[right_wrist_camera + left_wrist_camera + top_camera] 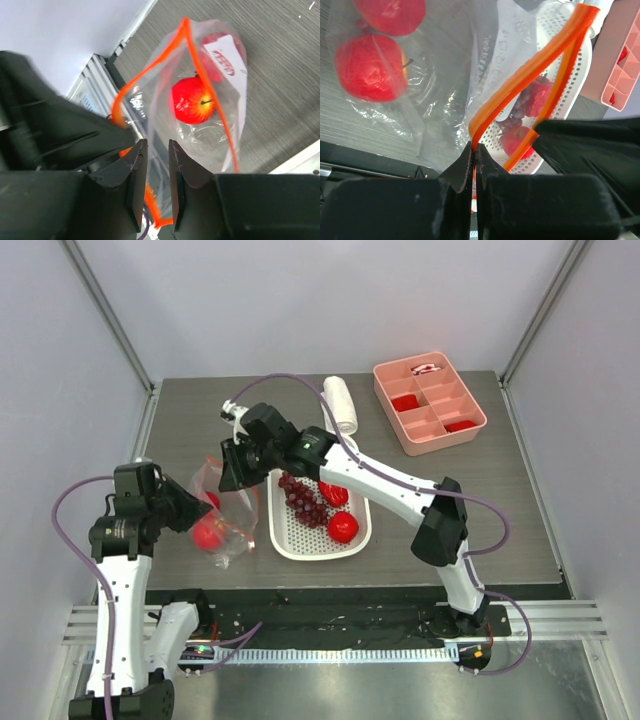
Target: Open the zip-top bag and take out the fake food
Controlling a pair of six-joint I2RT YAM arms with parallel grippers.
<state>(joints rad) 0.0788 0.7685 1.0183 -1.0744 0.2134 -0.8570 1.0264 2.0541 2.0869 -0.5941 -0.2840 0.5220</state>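
The clear zip-top bag [228,525] lies left of the white basket, its orange zip strip [520,80] parted into an open mouth. My left gripper [475,147] is shut on one side of that strip, at the bag's left edge [195,508]. My right gripper [157,145] hovers at the bag's far lip [232,468]; its jaws stand a narrow gap apart, with clear film and strip still beyond them, not pinched. Fake food inside the bag: a red apple [192,100] and another red fruit [390,12]. A grape bunch [303,498], a strawberry [334,494] and a red fruit [343,527] lie in the basket.
The white perforated basket [300,552] stands right of the bag, under the right forearm. A white cylinder [340,405] lies behind it. A pink divided tray [432,445] with flat red pieces sits at the back right. The table's near edge runs just below the bag.
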